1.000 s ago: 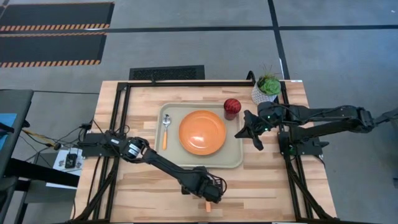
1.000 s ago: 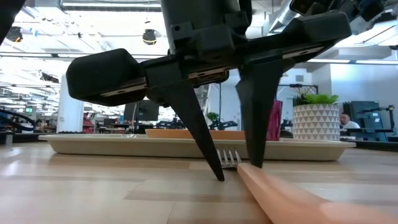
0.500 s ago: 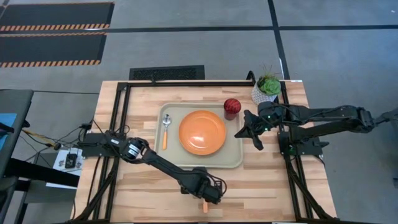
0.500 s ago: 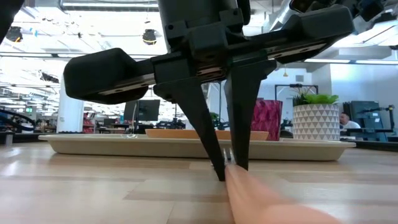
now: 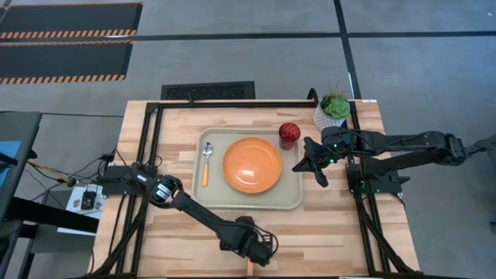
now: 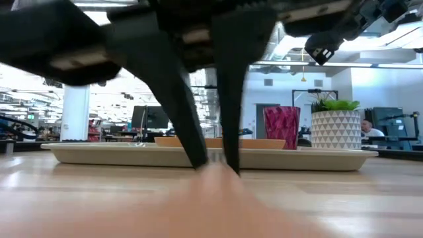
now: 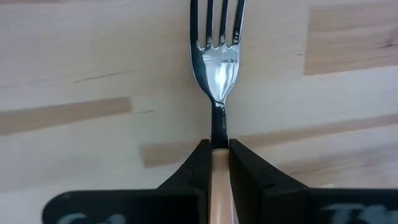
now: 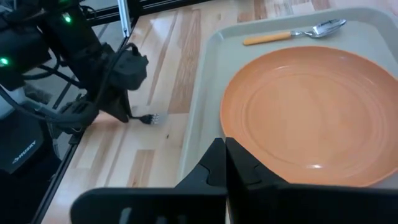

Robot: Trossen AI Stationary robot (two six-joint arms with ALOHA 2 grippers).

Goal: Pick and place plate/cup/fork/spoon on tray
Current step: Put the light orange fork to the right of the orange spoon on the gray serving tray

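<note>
Pulled back toward the table's near edge over the last second, with the fork dragged along between the fingers and only a stub of orange handle now poking out past the wrist in the high view.

On the left: left gripper (image 5: 260, 249) low over bare wood, well in front of the tray (image 5: 293, 203), fingers pinched tight on the fork (image 7: 217, 74) at the top of its orange handle, just behind the metal neck. Tines pointing away from the gripper, apparently still on or barely above the wood; cannot tell which.

Across the tray: spoon (image 5: 206, 161) already lying along the left side, bowl toward the far rim. Plate (image 5: 253, 165) already set in the middle, just beside the spoon.

Further right: cup (image 5: 289, 134) at the tray's far right corner, seemingly resting on or just inside the rim; hard to say which from above, though the low view suggests it stands at tray level.

On the right: right gripper (image 5: 318, 167) hovering just off the tray's right rim, fingers closed together on nothing.

So likely three items done or nearly so. Left to do: lift the fork, carry it over the near rim, release on a bare strip of tray.
</note>
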